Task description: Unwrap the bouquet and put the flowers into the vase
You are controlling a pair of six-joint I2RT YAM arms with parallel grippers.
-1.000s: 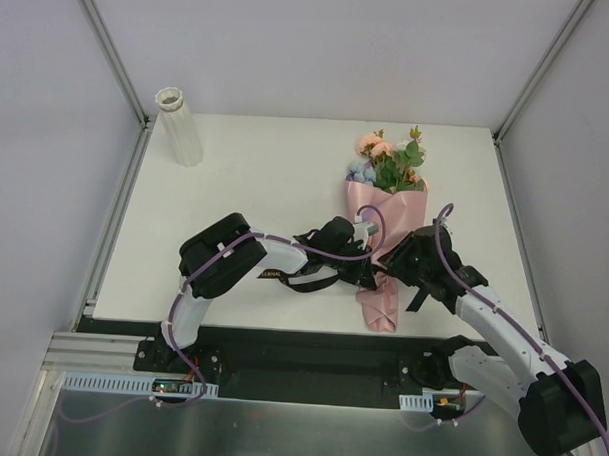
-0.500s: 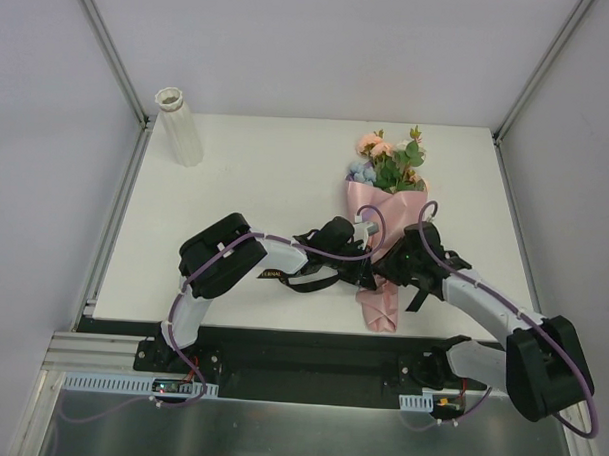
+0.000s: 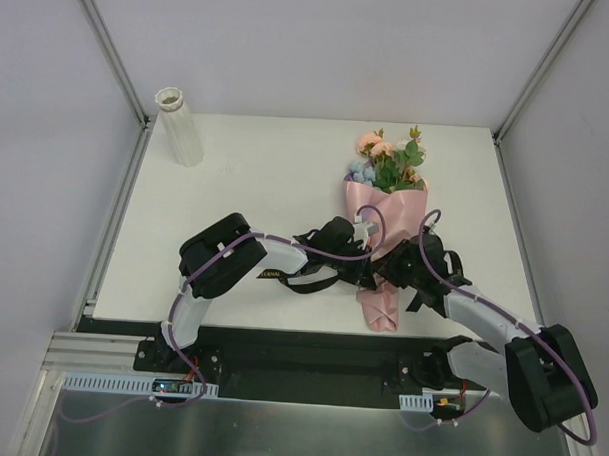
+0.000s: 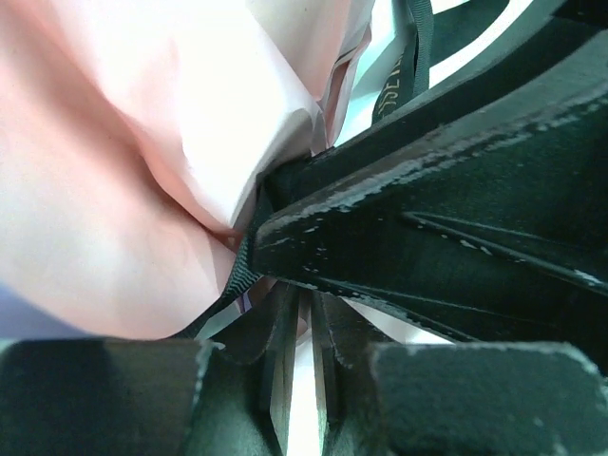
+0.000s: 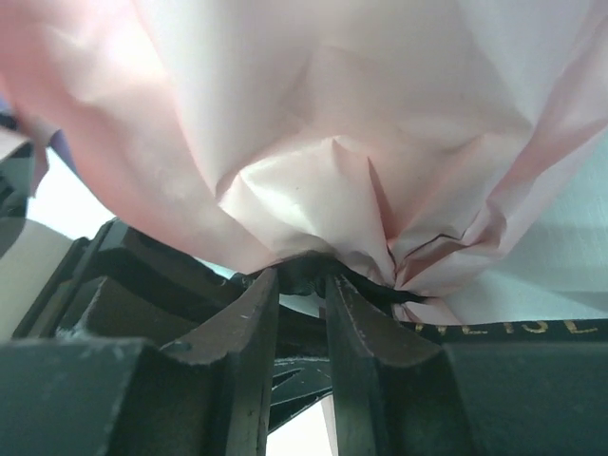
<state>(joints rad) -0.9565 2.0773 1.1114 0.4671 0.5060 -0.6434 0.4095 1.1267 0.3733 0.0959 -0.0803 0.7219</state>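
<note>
The bouquet [image 3: 385, 216] lies on the table, its flowers [image 3: 390, 163] pointing away and its pink paper [image 5: 313, 123] pinched at the neck. A black ribbon [image 3: 308, 278] with gold lettering [image 5: 513, 328] trails left of the neck. My right gripper [image 3: 390, 274] comes in from the right; its jaws [image 5: 302, 275] have closed to a finger's width on the ribbon's black knot under the paper. My left gripper [image 3: 366, 272] meets it from the left, jaws [image 4: 306, 294] shut to a thin slit, a ribbon strand [image 4: 242, 275] running past its left finger. The white ribbed vase [image 3: 178, 126] stands far left.
Metal frame posts [image 3: 116, 51] rise at the table's far corners. The table's near edge [image 3: 281, 332] runs just below the wrap's tail [image 3: 379, 309]. Both arms crowd together at the bouquet's neck.
My right arm has swung in towards the bouquet's neck and its jaws have narrowed onto the ribbon knot. The left arm and the bouquet have stayed put.
</note>
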